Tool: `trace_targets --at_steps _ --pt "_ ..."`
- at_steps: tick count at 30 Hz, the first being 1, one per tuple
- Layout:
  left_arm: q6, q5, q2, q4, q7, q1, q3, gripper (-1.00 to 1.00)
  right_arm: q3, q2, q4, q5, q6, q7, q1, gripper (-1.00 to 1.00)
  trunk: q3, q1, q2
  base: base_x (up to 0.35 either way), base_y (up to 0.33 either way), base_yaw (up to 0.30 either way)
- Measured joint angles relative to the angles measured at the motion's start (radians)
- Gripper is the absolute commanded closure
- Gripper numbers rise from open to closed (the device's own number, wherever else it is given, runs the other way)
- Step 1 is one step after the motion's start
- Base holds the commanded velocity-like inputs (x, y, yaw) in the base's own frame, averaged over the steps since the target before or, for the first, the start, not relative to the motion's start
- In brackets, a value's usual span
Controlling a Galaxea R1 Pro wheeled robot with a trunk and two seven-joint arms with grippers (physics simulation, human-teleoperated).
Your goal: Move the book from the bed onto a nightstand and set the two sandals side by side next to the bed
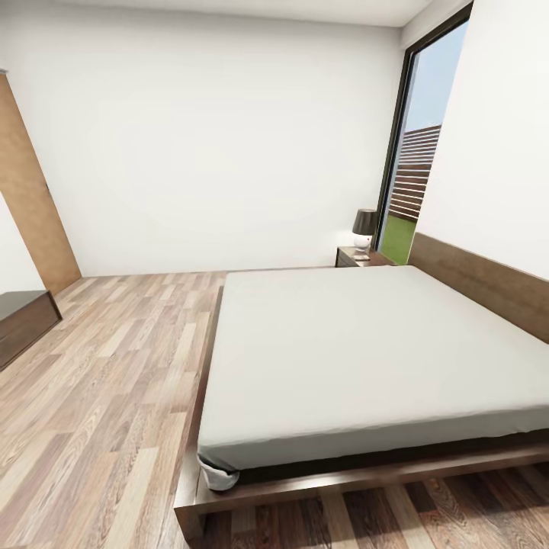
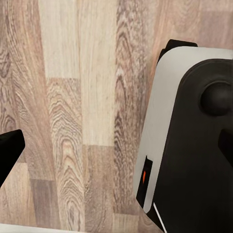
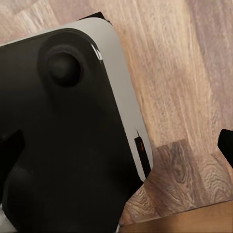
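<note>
The bed (image 1: 366,351) takes up most of the head view: a low dark wood frame, a low headboard (image 1: 488,286) along the white wall, and a plain pale mattress with nothing lying on it. At the bed's far corner, beside the headboard, stands a nightstand (image 1: 360,258). A small lamp (image 1: 364,227) with a dark shade sits on its tabletop, and just beside the lamp lies a small flat thing too tiny to identify. Behind the nightstand rises a tall black-framed window (image 1: 415,152). The wood-plank floor (image 1: 107,381) runs along the bed's long side, out to a low dark dresser (image 1: 23,320) and a wooden door (image 1: 30,198) well apart from the bed.

In the left wrist view, one dark fingertip (image 2: 9,150) of the left claw pokes in over the planks, beside the robot's white-and-black base (image 2: 194,145). In the right wrist view, a dark fingertip (image 3: 225,143) of the right claw shows above the floor next to the same base (image 3: 63,131). I cannot tell whether either claw is released or clenched.
</note>
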Motion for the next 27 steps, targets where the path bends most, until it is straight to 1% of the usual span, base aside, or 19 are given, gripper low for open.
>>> trace_targets --at_steps 6,7,8,9,10,17,22,27 --pt "0.001 0.0 0.0 0.0 0.0 0.0 0.0 -1.0 -0.002 0.029 0.0 -0.001 0.002 0.0 0.0 -1.0 0.0 0.0 0.0 0.0 0.0 0.0" --pt "0.001 0.0 0.0 0.0 0.0 0.0 0.0 -1.0 -0.002 0.029 0.0 -0.001 0.002 0.0 0.0 -1.0 0.0 0.0 0.0 0.0 0.0 0.0" --pt "0.001 0.0 0.0 0.0 0.0 0.0 0.0 -1.0 -0.002 0.035 0.0 -0.001 0.002 0.0 0.0 -1.0 0.0 0.0 0.0 0.0 0.0 0.0" --pt "0.001 -0.001 0.0 0.0 0.0 0.0 0.0 -1.0 -0.001 0.05 0.0 -0.001 0.002 0.0 0.0 -1.0 0.0 0.0 0.0 0.0 0.0 0.0" --pt "0.001 -0.002 0.0 0.0 0.0 0.0 0.0 -1.0 -0.001 0.057 0.0 -0.001 0.002 0.0 0.0 -1.0 0.0 0.0 0.0 0.0 0.0 0.0" --pt "0.003 -0.004 -0.001 0.0 0.0 0.0 0.0 -1.0 0.0 0.098 0.0 -0.002 0.003 0.0 0.0 -1.0 0.0 0.0 0.0 0.0 0.0 0.0" --pt "0.004 -0.001 -0.003 0.0 0.0 0.0 -0.001 -1.0 0.0 0.111 0.0 -0.002 0.003 0.0 0.0 -1.0 0.0 0.0 0.0 0.0 0.0 0.0" --pt "0.004 0.0 -0.019 0.0 0.0 0.0 -0.001 -1.0 0.0 0.115 0.0 -0.001 0.003 0.0 0.0 -1.0 0.0 0.0 0.0 0.0 0.0 0.0"
